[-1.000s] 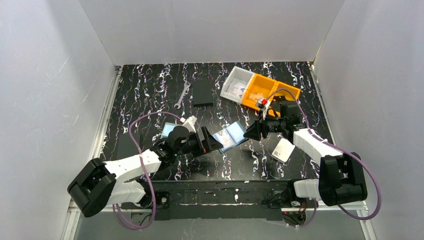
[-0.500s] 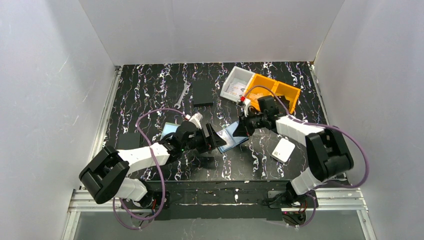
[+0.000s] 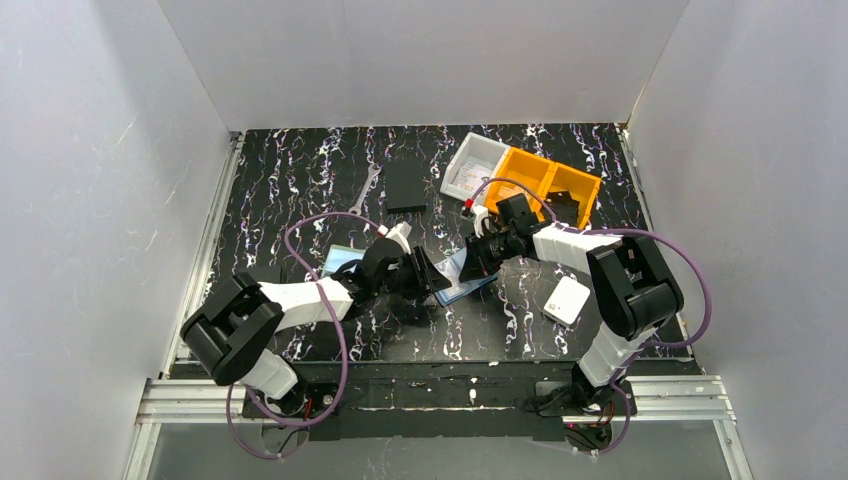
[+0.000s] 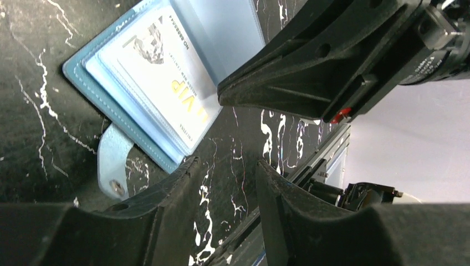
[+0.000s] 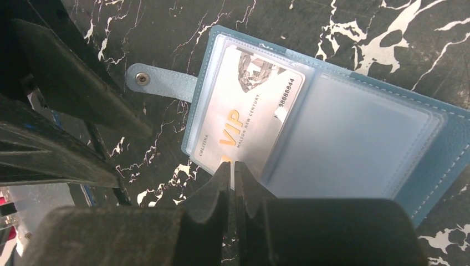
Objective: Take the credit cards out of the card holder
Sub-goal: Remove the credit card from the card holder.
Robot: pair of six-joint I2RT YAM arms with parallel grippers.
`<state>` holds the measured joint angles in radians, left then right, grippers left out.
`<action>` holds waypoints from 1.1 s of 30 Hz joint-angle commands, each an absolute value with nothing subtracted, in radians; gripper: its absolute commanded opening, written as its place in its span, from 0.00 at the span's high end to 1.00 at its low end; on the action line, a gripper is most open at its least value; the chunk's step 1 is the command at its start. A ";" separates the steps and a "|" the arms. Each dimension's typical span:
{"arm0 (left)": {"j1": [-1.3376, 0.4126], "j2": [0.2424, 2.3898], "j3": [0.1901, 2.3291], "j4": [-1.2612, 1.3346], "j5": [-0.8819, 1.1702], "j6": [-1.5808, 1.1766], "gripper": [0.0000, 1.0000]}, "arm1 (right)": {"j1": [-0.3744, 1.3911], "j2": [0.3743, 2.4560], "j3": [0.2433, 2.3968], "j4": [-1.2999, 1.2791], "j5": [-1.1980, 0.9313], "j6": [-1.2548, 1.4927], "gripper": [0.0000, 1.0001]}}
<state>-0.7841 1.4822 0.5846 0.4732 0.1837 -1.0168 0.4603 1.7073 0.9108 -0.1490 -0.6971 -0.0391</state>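
Right now the card holder (image 3: 465, 285) lies spread open and flat on the black marbled table (image 3: 300, 180), pockets up, with my two pincers on either side of it. One credit card (image 5: 244, 111) sits inside the holder's clear pocket on the half that carries the snap strap (image 5: 158, 80). It has a pale face, gold VIP lettering, a small picture at one corner and a row of digits along one edge. The holder's other half shows only cloudy plastic sleeves, and I cannot tell what is in them.

My right gripper (image 5: 233, 165) is over the holder with its jaws drawn together to a thin slit. The tips are at the short edge of the card farthest from the picture. Whether that edge is actually nipped between them I cannot tell.

My left gripper (image 4: 227, 163) hangs just off the holder's strap side, jaws partly apart and holding nothing.

A white rounded box (image 3: 567, 299) rests to the right of the holder, apart from it. An orange bin (image 3: 545, 178) stands beyond the holder, towards the back wall. Left of the holder, a pale blue flat piece (image 3: 337, 258) peeks out beside my left forearm.
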 commanded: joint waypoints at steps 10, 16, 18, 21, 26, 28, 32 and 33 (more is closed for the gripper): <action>-0.743 1.627 0.682 0.499 0.202 -1.002 0.75 | 0.429 1.738 0.928 -0.124 -0.723 -0.006 0.80; -0.740 1.681 0.700 0.499 0.213 -1.008 0.80 | 0.414 1.758 0.929 -0.124 -0.734 -0.006 0.78; -0.738 1.691 0.700 0.499 0.215 -1.010 0.82 | 0.409 1.761 0.930 -0.123 -0.732 -0.006 0.77; -0.736 1.704 0.694 0.497 0.214 -1.016 0.87 | 0.401 1.761 0.929 -0.123 -0.733 -0.006 0.75; -0.730 1.711 0.669 0.498 0.201 -1.036 0.93 | 0.394 1.770 0.926 -0.112 -0.756 0.022 0.73; -0.727 1.714 0.663 0.498 0.203 -1.040 0.95 | 0.393 1.778 0.922 -0.102 -0.769 0.035 0.73; -0.727 1.729 0.662 0.497 0.211 -1.045 0.98 | 0.392 1.802 0.923 -0.093 -0.789 0.057 0.72; -0.726 1.734 0.662 0.498 0.214 -1.046 0.99 | 0.393 1.809 0.923 -0.090 -0.794 0.062 0.72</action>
